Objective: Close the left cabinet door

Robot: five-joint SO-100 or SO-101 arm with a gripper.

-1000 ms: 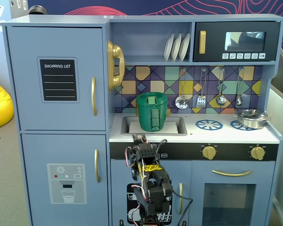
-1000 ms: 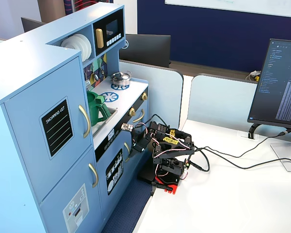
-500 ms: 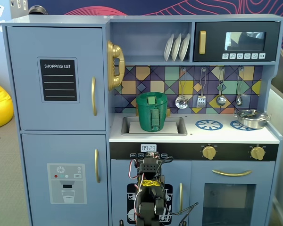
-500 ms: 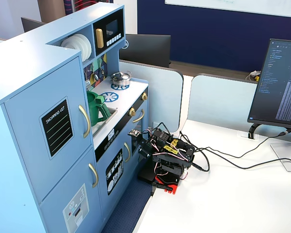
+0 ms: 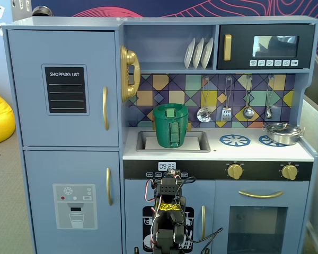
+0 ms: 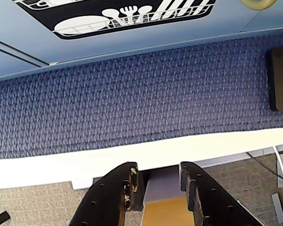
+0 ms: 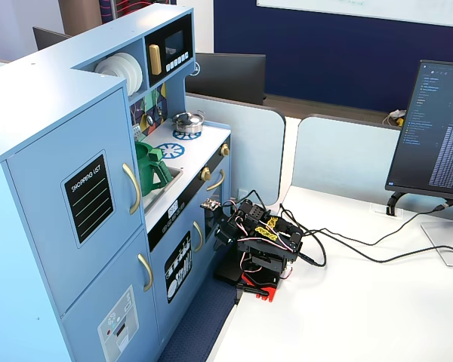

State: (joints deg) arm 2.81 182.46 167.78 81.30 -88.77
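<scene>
While folded low at bottom centre of a fixed view: arm [image 5: 168,211], in front of the play kitchen.
Left cabinet door [image 5: 63,87]: upper left of frame, flush with cabinet front, shut.
Gold handle [image 5: 105,108]: right edge of door.
Wrist view: jaws [image 6: 156,181] at bottom centre, spread apart, pinching nothing; blue carpet [image 6: 132,99] across middle.
Other fixed view: door at left, shut; arm at centre on white worktop [image 7: 377,317].

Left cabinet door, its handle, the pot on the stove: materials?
Left cabinet door: probably painted wood or MDF, smooth light-blue satin face.
Handle: gold, glossy; metal or coated plastic, can't tell.
Pot: likely polished steel, mirror-like reflections.
</scene>
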